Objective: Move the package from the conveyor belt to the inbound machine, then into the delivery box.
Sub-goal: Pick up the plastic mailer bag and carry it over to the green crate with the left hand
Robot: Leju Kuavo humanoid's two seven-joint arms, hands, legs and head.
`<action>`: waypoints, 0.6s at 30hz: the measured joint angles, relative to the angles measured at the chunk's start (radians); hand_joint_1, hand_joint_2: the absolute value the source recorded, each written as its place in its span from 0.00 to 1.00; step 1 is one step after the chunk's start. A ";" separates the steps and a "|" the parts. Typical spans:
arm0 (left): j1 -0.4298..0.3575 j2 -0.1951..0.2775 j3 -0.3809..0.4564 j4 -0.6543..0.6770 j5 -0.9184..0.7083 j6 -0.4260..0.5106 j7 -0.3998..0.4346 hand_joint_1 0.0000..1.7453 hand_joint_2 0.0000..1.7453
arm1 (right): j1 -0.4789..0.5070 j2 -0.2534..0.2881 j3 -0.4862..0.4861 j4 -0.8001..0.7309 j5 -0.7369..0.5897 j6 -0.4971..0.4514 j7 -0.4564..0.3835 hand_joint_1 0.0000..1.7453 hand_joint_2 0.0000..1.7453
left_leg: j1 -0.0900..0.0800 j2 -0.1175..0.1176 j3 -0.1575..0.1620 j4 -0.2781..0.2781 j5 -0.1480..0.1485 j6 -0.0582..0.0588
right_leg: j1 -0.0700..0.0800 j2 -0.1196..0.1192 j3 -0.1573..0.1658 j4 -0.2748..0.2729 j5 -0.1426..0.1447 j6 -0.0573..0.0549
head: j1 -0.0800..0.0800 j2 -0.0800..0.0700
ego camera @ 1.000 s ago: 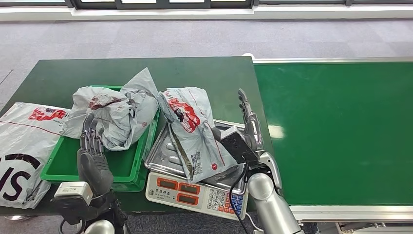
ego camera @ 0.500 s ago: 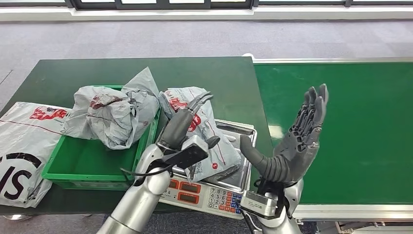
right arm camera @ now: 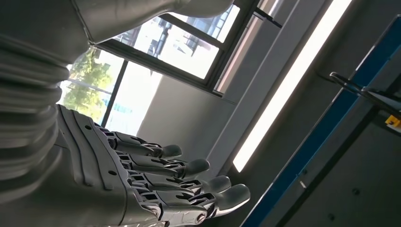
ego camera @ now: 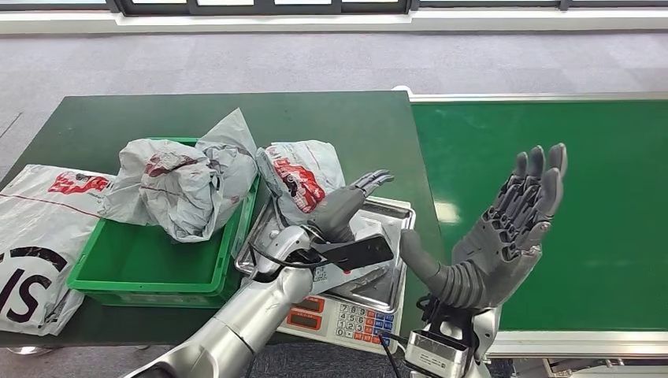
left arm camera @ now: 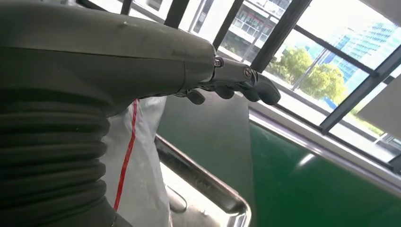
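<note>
On the scale tray (ego camera: 394,211), red-printed package (ego camera: 303,183) lies under spread left hand (ego camera: 346,206); right hand (ego camera: 504,236) raised, released.

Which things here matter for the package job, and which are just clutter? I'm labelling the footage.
Job:
grey plastic package with red print on the steel-trayed weighing scale
green plastic delivery bin
green conveyor belt
left hand

Lying about:
crumpled grey bag in the bin
white printed bag

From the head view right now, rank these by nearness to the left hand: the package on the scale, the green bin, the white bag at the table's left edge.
1. Package on the scale: beside and under the left hand.
2. Green bin: left of the scale.
3. White bag: at the table's far left edge.
</note>
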 joint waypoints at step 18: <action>-0.096 -0.003 -0.219 0.284 -0.216 0.002 0.241 0.00 1.00 | 0.000 -0.021 0.008 0.002 -0.033 0.001 0.000 0.00 1.00 | 0.000 0.000 0.000 0.000 0.000 0.000 | 0.000 0.001 0.001 0.000 0.000 0.000 | 0.000 0.000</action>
